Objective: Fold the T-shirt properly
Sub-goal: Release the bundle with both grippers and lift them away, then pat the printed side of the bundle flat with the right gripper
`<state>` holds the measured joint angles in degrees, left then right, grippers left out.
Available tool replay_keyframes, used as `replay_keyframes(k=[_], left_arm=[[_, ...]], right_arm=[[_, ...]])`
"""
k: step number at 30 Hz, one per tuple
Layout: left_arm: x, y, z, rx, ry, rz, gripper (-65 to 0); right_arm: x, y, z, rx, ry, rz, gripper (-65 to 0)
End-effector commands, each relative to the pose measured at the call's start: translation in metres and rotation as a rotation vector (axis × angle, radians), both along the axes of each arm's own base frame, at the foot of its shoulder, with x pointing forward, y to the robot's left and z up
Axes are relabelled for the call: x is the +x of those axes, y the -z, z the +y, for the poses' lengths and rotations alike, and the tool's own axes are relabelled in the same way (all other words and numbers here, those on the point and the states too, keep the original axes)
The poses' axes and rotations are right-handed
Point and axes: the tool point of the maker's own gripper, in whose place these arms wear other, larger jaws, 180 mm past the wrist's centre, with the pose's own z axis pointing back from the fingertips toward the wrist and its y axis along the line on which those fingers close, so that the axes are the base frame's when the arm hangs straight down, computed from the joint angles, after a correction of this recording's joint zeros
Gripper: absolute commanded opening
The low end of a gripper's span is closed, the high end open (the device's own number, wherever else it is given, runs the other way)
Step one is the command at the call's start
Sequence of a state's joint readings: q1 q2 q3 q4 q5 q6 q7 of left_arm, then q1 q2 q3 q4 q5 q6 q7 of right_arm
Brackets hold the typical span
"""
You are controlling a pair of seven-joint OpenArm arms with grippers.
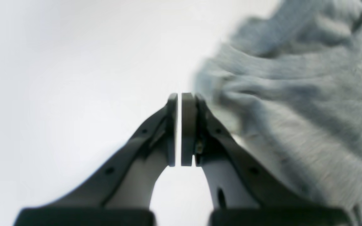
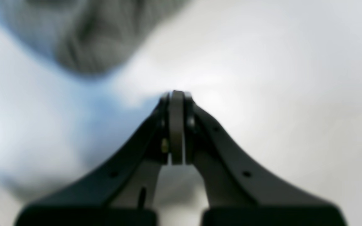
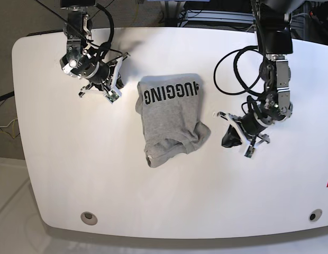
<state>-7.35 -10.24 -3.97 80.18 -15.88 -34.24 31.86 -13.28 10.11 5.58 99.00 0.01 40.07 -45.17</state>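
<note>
My left jaws [image 1: 179, 97]: pressed together with only a thin slit of light between the pads, pinching nothing, hovering over bare white worktop [image 1: 58, 78].
My right jaws [image 2: 177, 94]: pressed flat together, empty, over the same worktop.
T-shirt [image 3: 172, 119]: lies between my two jaws on the worktop, touching neither; partly folded into a rough rectangle, black lettering face up along the far edge, reading reversed in the base view.
T-shirt seen from my left jaws: heather-grey cloth bunched in soft ridges just beside the outer side of one finger, filling the upper right of that view; blurred.
T-shirt seen from my right jaws: a blurred grey fold ahead and off to the left, apart from the tips.
T-shirt's near end: rumpled, one corner turned up, lying unevenly.
</note>
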Motion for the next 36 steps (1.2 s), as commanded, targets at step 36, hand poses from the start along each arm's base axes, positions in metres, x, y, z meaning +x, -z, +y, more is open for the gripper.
replay_keyframes(k=[36], left_arm=[[-0.128,0.051,0.134,0.253,-0.307,0.21,-64.1]], right_arm=[[-0.072,0.019,0.083,-0.021,-0.286,0.14,-65.0]])
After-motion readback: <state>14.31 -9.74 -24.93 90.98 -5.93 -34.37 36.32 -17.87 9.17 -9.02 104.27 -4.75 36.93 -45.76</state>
